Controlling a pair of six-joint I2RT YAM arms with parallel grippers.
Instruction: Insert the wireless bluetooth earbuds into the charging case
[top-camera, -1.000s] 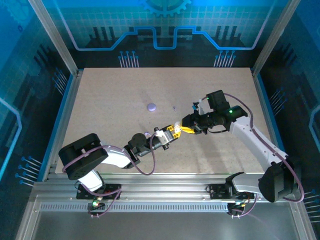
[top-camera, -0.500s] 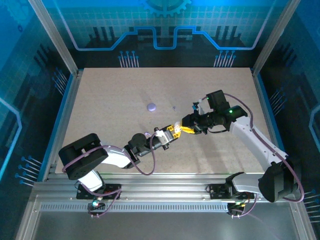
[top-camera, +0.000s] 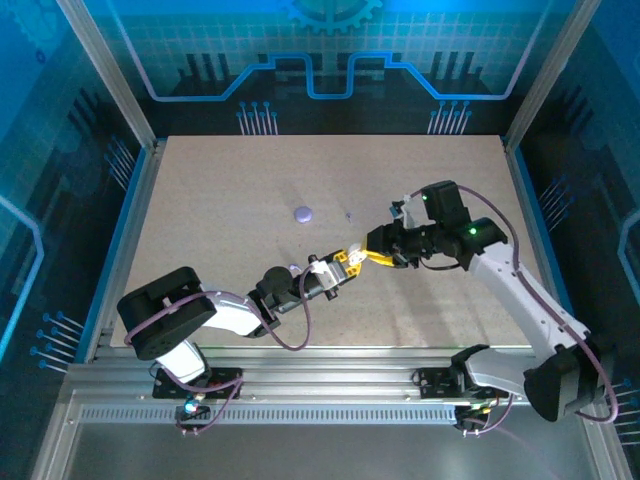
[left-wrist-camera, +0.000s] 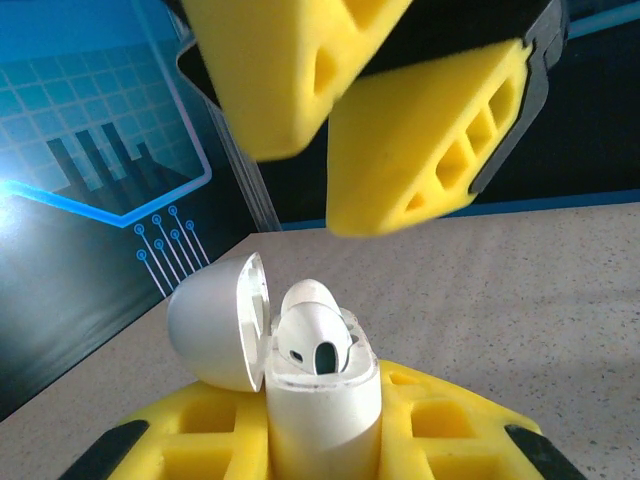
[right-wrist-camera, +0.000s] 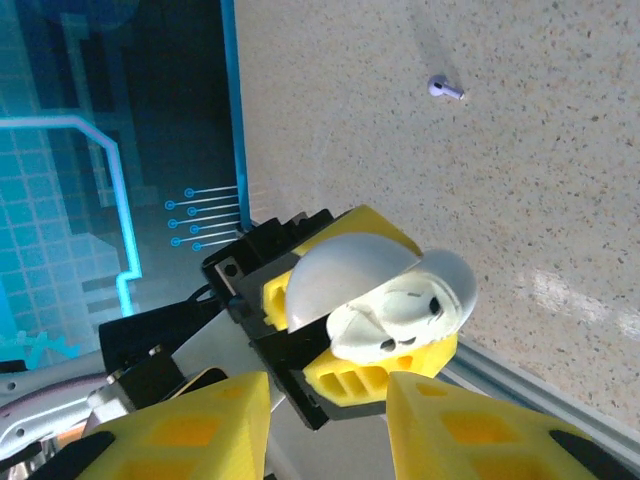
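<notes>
Left gripper (top-camera: 345, 265) pinches case (left-wrist-camera: 322, 400), lid open, mid-table. Right gripper (right-wrist-camera: 330, 425) sits just right of it, jaws parted, empty.

Earbuds: two. Seated earbud (left-wrist-camera: 312, 340) is in case. Loose earbud (right-wrist-camera: 444, 89) lies flat on table (top-camera: 250, 180), far of both tips and roughly equally near each; the right is free.

Cases: one. Lavender disc (top-camera: 303, 213) lies farther left.

black-and-white arms (top-camera: 505, 280) carry purple cables (top-camera: 292, 346); left hand (top-camera: 347, 262) and right hand (top-camera: 378, 258) have yellow fingers (left-wrist-camera: 430, 150) with triangular holes.
</notes>
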